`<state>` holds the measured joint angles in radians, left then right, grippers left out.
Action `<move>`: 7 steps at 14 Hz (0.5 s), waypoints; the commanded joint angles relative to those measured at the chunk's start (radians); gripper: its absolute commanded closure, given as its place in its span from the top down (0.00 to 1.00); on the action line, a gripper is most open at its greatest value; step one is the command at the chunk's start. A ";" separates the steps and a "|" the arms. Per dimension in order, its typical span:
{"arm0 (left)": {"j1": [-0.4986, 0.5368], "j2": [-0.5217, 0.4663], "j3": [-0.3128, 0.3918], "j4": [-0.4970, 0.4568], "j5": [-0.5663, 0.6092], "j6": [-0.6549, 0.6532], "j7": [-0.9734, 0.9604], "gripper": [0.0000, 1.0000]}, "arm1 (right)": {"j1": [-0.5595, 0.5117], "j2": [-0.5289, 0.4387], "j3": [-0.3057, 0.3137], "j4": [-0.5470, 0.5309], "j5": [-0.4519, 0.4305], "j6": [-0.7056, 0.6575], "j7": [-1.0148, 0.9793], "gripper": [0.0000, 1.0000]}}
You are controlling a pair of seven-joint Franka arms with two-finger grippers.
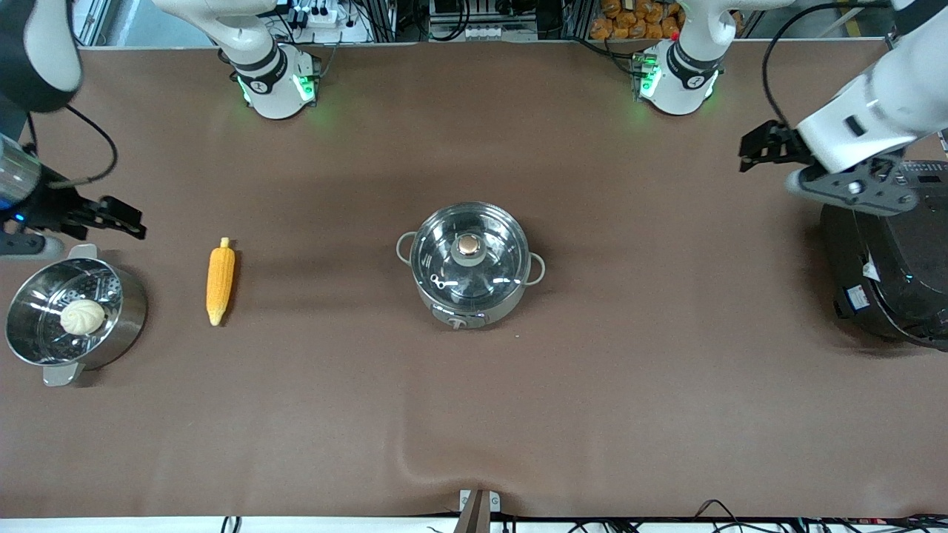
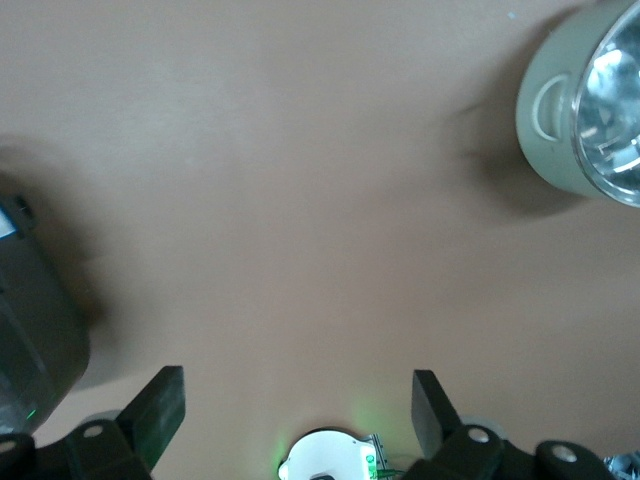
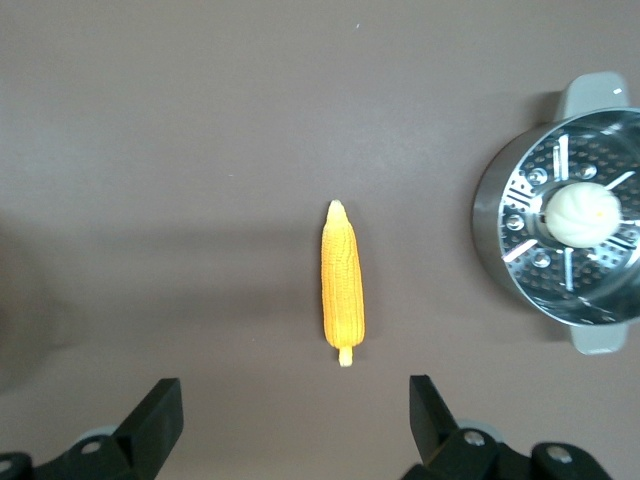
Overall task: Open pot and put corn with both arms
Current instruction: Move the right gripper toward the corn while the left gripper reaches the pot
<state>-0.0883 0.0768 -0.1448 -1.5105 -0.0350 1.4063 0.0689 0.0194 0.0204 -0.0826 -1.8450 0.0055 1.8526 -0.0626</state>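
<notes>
- Both grippers' jaws stand wide apart, nothing between them: left gripper [image 2: 290, 405] up over bare table near the black cooker [image 1: 900, 274], right gripper [image 3: 290, 410] up over the table w/ the corn in its wrist view.
- Pot [image 1: 469, 263] sits mid-table, roughly between the two bases; glass lid [image 1: 468, 255] on, copper knob [image 1: 467, 244] at its centre, control dial facing the front cam. Not yet opened.
- Corn [image 1: 221, 281] lies flat toward the right arm's end of the table, stalk end pointing to the bases, tip toward the front cam; well apart from the pot, nearer the steamer pot [image 1: 72, 318].
- Steamer pot holds a white bun [image 1: 82, 316] on its perforated tray, just beside the right gripper's spot.
- Risks, my read:
  - Lid knob is small + smooth; an off-centre pinch likely slips, or the lid tilts and drags the pot.
  - Corn is round + tapered, so closing on the thin tip could roll or squirt it out; mid-cob across the width looks safer.
  - Corn arriving before the lid is clear = collision over the pot; arms need sequencing.
  - Left arm sits close over the cooker, could clip it when swinging in.
  - Wrong-pot mix-up w/ the steamer is possible.
</notes>
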 commanded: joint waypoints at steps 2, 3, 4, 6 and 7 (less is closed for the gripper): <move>-0.059 0.084 -0.007 0.036 -0.020 0.066 -0.093 1.00 | 0.010 0.013 -0.002 -0.159 0.004 0.193 0.009 1.00; -0.082 0.103 -0.007 0.036 -0.020 0.092 -0.124 1.00 | 0.022 0.015 -0.002 -0.225 0.004 0.280 0.009 1.00; -0.112 0.122 -0.007 0.036 -0.020 0.109 -0.165 1.00 | 0.033 0.018 -0.002 -0.270 0.004 0.349 0.009 1.00; -0.174 0.168 -0.006 0.036 -0.019 0.155 -0.248 1.00 | 0.030 0.038 -0.002 -0.316 0.004 0.433 0.009 1.00; -0.204 0.190 -0.006 0.036 -0.019 0.183 -0.300 1.00 | 0.024 0.048 -0.003 -0.335 0.002 0.462 0.007 1.00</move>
<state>-0.2391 0.2169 -0.1569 -1.5040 -0.0366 1.5584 -0.1514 0.0434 0.0738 -0.0805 -2.1347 0.0055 2.2627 -0.0628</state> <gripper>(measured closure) 0.000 0.000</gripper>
